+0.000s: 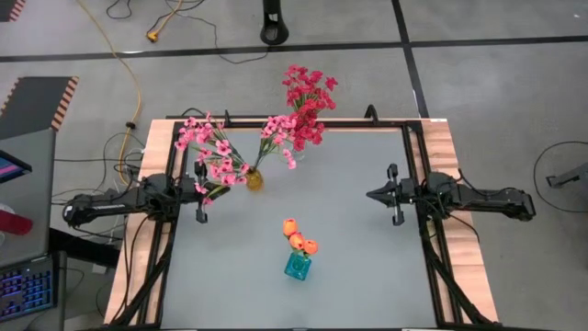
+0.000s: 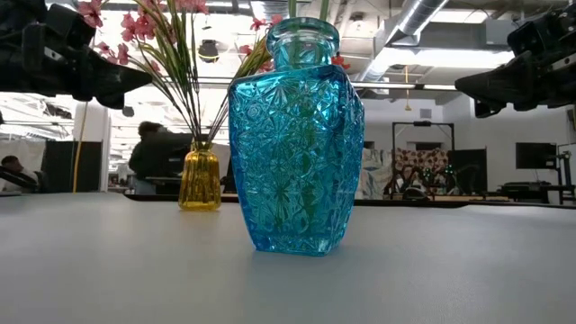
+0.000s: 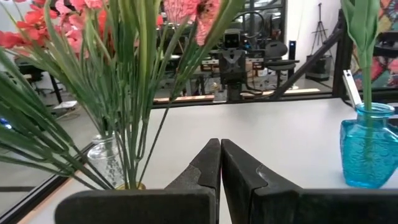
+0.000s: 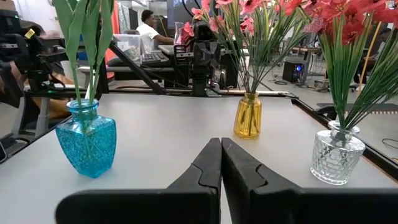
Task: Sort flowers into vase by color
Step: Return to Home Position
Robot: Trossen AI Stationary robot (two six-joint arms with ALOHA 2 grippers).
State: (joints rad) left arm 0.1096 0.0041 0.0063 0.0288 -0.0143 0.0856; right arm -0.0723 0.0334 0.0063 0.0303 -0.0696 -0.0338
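Observation:
Three vases stand on the grey table. A yellow vase holds the pink flowers. At the far edge, a clear vase holds the dark-red flowers. Toward the near edge, a blue vase holds the orange tulips. My left gripper is shut and holds nothing; it is level at the table's left side, just left of the pink spray. My right gripper is shut and holds nothing, level at the right side.
Black frame rails run along the table's sides and far edge. Bare table surface lies between the vases and the right arm. Cables trail on the floor beyond. People sit in the room behind the table.

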